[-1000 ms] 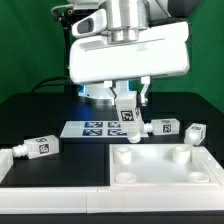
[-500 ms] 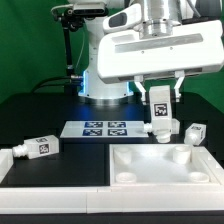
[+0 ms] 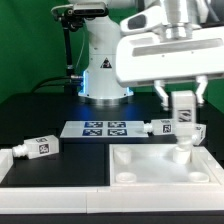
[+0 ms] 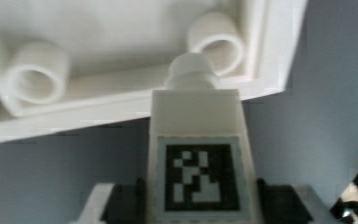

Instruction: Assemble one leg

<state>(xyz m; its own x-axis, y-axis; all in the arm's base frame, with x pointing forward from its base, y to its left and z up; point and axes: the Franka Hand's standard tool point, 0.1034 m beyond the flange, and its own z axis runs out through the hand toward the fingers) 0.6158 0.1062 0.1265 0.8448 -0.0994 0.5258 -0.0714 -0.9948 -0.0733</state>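
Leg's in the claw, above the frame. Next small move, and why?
Probably nudge the leg sideways onto the socket, then lower it. The claw grips it upright, stub down, over the frame at the exterior view's right. In the wrist view the stub's tip looks just beside the socket's opening, not in it.

Upright leg over frame's far socket, ext. view's right; marker board behind frame; spare leg on desk, ext. view's left.

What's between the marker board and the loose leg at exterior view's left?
Nothing: bare black table between marker board and loose leg, shown in the exterior view.
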